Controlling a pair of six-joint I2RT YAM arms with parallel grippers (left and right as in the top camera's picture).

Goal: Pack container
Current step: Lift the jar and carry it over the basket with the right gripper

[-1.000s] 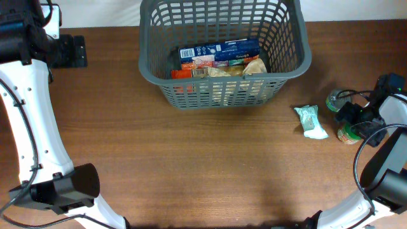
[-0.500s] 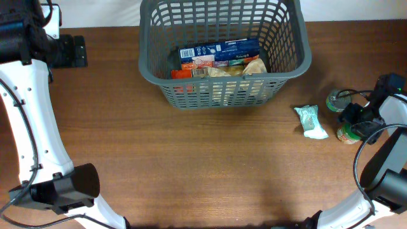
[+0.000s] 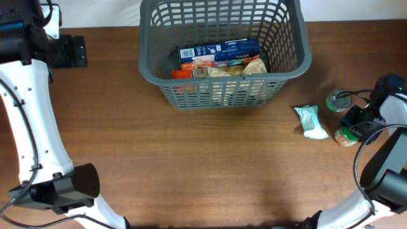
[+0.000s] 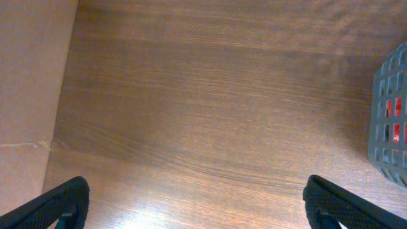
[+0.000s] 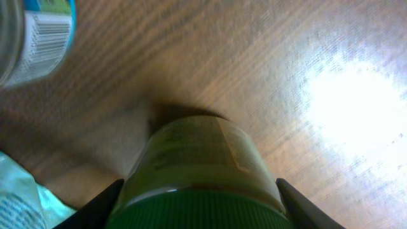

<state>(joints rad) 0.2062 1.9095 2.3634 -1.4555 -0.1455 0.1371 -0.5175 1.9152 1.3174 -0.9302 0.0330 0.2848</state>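
Observation:
The dark grey slotted basket [image 3: 145, 63] stands at the back centre with a blue box and several packets inside; its corner shows in the left wrist view [image 4: 391, 114]. My right gripper [image 3: 357, 122] is at the far right, over a green-lidded jar [image 3: 345, 136] that stands on the table. In the right wrist view the fingers [image 5: 200, 203] press both sides of the jar [image 5: 203, 152] at its lid. My left gripper [image 3: 75, 51] is at the back left, open and empty [image 4: 194, 203] above bare wood.
A small metal can [image 3: 335, 100] stands just behind the jar and also shows in the right wrist view [image 5: 32, 38]. A pale green pouch [image 3: 311, 121] lies left of the jar. The table's left edge [image 4: 60, 114] is near my left gripper.
My right gripper has closed on the jar, and the jar has hardly moved. The left arm and basket have not moved.

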